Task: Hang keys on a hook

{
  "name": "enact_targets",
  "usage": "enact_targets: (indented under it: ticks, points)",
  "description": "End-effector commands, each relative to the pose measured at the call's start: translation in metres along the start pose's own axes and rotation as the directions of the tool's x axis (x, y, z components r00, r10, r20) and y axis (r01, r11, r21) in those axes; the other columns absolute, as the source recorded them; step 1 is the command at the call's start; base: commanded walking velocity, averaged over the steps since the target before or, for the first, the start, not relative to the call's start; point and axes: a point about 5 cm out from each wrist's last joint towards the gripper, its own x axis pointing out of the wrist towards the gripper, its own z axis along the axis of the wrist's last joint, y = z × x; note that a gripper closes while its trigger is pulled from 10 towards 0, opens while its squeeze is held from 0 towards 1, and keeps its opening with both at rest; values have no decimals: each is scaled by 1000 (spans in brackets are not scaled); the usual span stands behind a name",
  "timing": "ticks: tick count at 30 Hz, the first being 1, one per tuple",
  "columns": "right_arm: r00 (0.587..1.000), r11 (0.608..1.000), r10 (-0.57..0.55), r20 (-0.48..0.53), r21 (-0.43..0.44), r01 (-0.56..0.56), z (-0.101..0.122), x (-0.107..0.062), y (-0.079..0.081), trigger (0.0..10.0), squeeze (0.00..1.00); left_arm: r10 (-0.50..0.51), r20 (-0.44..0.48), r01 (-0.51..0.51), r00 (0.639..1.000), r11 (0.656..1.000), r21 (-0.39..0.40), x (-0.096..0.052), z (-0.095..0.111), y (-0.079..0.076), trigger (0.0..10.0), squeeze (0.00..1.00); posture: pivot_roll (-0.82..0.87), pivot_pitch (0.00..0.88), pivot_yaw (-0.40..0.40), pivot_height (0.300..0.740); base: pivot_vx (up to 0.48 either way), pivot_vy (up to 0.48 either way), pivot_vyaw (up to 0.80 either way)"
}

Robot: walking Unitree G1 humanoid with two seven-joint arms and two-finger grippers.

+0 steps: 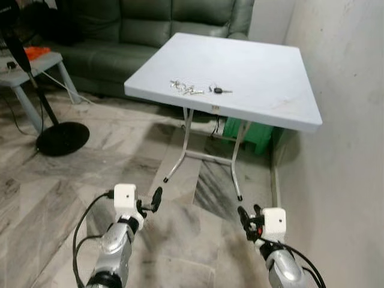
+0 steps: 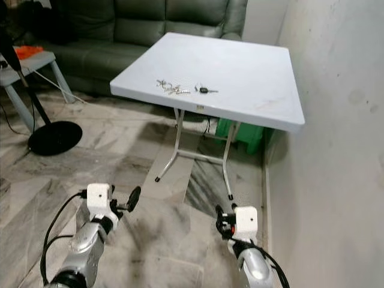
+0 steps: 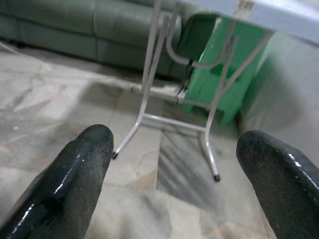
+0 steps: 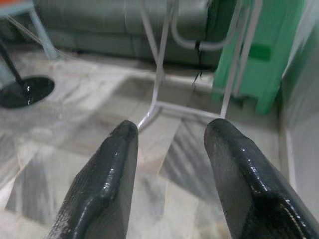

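- Near the front edge of the white surface [image 1: 252,66]: keys [image 1: 185,87] in a loose bunch, a black-headed key [image 1: 219,90] just right of them.
- Below the surface, over the marble floor [image 1: 54,180]: left gripper [image 3: 174,164], fingers [image 3: 82,169] wide apart, holding nothing.
- Right gripper [image 4: 172,149] also low before the surface, fingers [image 4: 117,164] apart, empty.
- Green crate [image 1: 255,135] under the surface, by the wall.
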Motion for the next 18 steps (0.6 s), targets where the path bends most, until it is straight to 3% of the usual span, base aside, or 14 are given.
enact_targets:
  ticks: [1, 6, 10, 14, 18]
  points:
    - [997, 1000, -7, 83, 0, 7, 12, -1, -1, 10000, 0, -32, 63, 32, 997, 999, 7, 0, 10, -4, 10000, 0, -4, 0, -39, 740, 0, 0, 0]
    - [978, 1000, -2, 210, 10, 0, 37, -10, 6, 10000, 0, -36, 161, 41, 986, 999, -30, -6, 28, -9, 10000, 0, -9, 0, -36, 740, 0, 0, 0]
    - [959, 999, -9, 282, 32, -1, 60, -11, 11, 10000, 0, -32, 197, 35, 980, 999, -14, -8, 42, -9, 10000, 0, -8, 3, -35, 740, 0, 0, 0]
    - [949, 999, -7, 315, 54, -10, 76, -13, 14, 10000, 0, -38, 222, 56, 974, 995, -79, -11, 54, -11, 10000, 0, -9, 6, -34, 740, 0, 0, 0]
    - [952, 999, 4, 307, 34, -15, 83, -14, 14, 10000, 0, -50, 228, 69, 972, 995, -74, -12, 61, -12, 10000, 0, -3, 6, -37, 740, 66, 0, 0]
